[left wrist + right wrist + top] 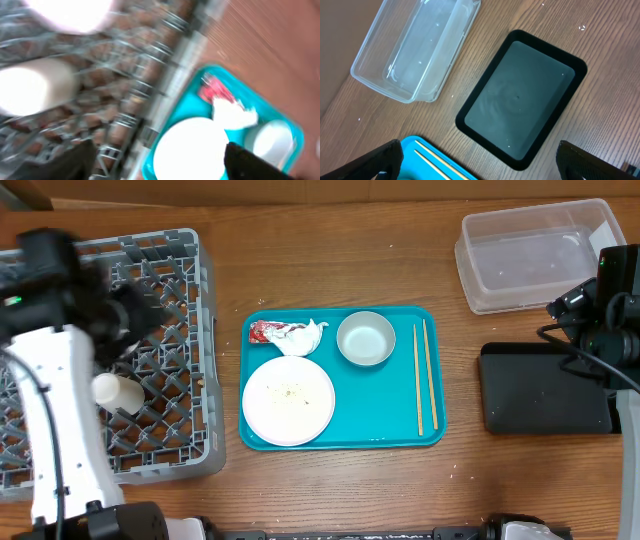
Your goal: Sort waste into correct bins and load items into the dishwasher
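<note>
Near my left gripper (159, 149), fingers spread and holding nothing, the white cup (35, 85) rests in the grey dish rack (142, 65). My right gripper (480, 150) hangs above the black tray (520, 100), fingers wide apart and empty.

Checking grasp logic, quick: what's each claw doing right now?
Left claw: open, holding nothing.
Right claw: open, holding nothing.
</note>
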Controlling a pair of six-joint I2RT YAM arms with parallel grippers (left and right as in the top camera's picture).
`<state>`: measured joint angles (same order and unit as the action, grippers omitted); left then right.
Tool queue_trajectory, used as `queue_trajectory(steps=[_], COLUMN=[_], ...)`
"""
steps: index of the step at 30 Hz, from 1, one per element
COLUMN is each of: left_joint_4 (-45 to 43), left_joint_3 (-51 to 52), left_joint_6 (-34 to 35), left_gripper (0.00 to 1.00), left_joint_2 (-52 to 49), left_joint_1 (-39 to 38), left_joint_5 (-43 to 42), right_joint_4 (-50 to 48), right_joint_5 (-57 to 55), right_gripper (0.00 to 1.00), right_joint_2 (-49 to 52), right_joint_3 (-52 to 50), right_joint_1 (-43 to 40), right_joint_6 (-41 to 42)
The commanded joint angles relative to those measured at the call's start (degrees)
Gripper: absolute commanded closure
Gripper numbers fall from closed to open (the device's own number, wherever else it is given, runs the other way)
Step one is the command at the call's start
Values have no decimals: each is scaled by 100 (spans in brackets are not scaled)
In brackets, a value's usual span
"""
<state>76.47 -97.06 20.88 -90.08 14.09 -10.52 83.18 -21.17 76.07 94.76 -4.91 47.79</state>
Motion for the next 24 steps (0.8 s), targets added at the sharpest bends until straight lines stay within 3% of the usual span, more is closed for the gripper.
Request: queue_trajectory(steps=[1,6,14,19,20,21,24], left_joint_4=[-101,-216,-455,-627,-636,-671,-855], left_joint_3=[181,326,326,326,326,326,326], left_joint_6=[-483,455,1010,1064,1064,1038,881], left_gripper=[21,30,33,36,38,47,51], left_joint_2=[-275,-833,-1827,-2194,-2249,-2326,-2562], left_joint_1=[-621,-1220,-1600,-1598,-1598,-1598,-1593], left_joint_5=[81,1320,1937,1996,1996,2011,2061], right_joint_4=[-13,-13,-13,-13,-11,-13,-13], right_joint_5=[-17,-17,-17,-17,-17,-17,-17], right_gripper=[0,0,0,0,0,0,0], right_joint_2=[-7,-9,-7,-7,-7,-7,-7], right_joint_3=[46,46,46,46,46,46,46], right_joint_1=[-33,-33,-33,-33,-33,-33,-33], right_joint_6=[24,24,24,24,24,24,24])
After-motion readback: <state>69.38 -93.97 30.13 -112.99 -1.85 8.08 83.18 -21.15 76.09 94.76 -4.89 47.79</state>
